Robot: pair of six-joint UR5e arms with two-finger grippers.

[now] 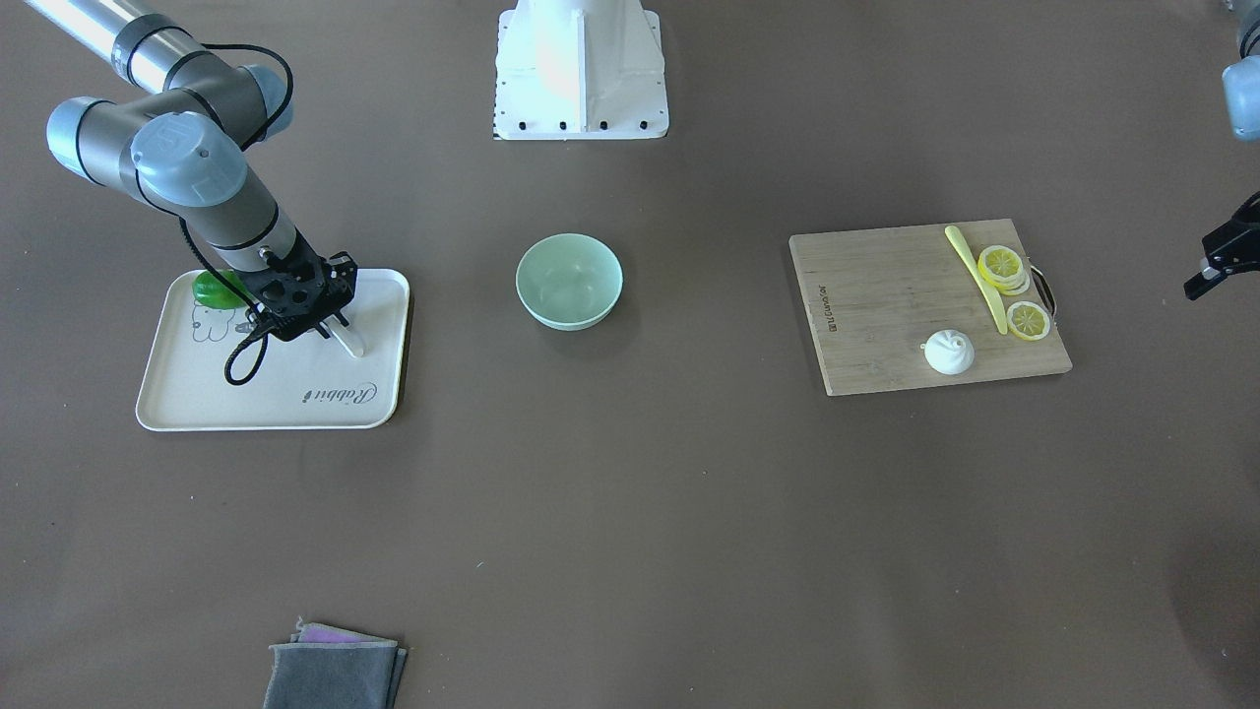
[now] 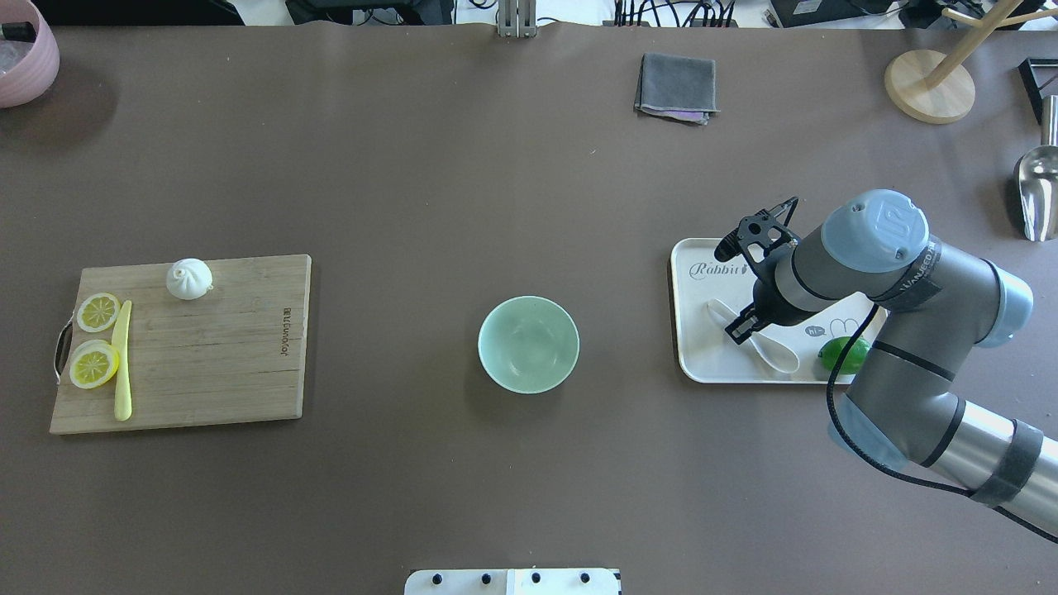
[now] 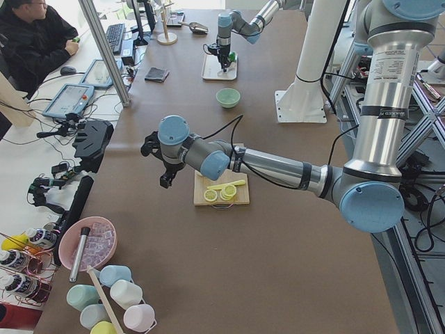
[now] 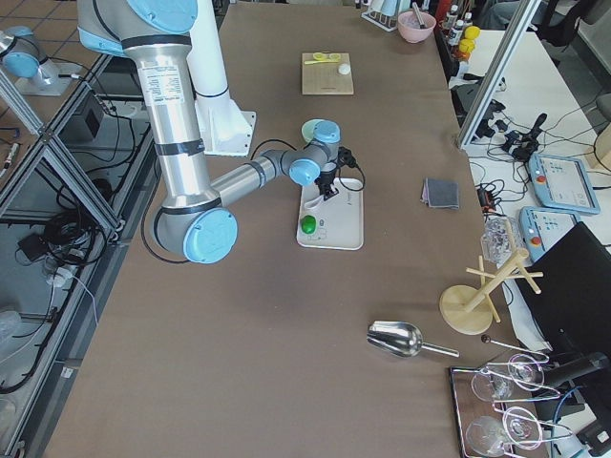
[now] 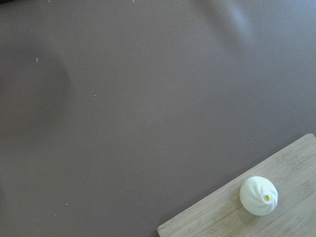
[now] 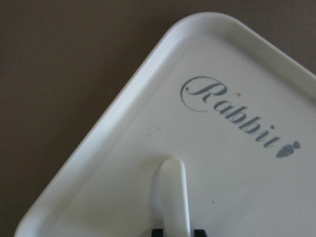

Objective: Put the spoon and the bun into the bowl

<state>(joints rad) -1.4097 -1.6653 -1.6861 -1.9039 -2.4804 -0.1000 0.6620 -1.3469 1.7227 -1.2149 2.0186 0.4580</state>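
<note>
Spoon [image 2: 774, 354] handle between closing right jaws, seen in wrist view, on tray [image 2: 702, 364] toward desk's [image 2: 413, 207] right edge; open desk rings bowl [image 2: 502, 330]; left jaws: wide open.

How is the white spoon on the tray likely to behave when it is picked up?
The spoon looks glossy, so it may slip in a pinch. It seems thick and rigid, so unlikely to flex. Its rounded scoop could rock if pushed.

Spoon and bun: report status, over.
Right claw astride spoon handle on tray, grip unconfirmed. Left claw near cutting board, wide open. Bun on board, bowl empty. Green fruit on tray, apart from spoon.
</note>
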